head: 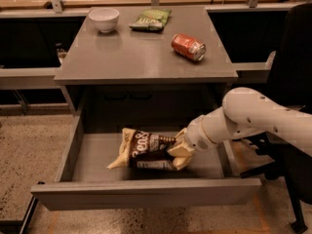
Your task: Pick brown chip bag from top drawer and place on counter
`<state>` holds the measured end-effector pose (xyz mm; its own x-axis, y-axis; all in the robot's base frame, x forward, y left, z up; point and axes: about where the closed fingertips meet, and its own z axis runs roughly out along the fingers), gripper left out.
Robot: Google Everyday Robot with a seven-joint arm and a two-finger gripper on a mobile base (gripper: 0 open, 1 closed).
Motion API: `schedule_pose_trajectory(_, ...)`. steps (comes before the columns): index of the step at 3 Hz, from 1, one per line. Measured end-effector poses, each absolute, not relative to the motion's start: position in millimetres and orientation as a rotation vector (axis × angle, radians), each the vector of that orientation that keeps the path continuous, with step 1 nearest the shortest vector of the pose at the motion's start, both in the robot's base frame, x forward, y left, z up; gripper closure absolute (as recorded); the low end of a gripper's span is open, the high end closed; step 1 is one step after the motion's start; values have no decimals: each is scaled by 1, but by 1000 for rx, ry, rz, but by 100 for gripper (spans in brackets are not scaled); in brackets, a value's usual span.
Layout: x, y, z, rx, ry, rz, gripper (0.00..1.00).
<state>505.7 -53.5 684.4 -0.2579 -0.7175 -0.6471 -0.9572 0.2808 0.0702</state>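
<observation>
The brown chip bag is in the open top drawer, held just above the drawer floor. My gripper reaches in from the right and is shut on the bag's right end. My white arm runs off to the right over the drawer's right wall. The grey counter is directly above the drawer.
On the counter stand a white bowl at the back left, a green snack bag at the back middle and a red soda can lying on its side at the right. A black chair is at the right.
</observation>
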Motion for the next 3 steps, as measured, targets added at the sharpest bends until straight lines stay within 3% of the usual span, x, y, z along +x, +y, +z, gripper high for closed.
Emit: schedule_pose_trajectory(3, 555, -63, 916, -1648, 1670, 360, 100)
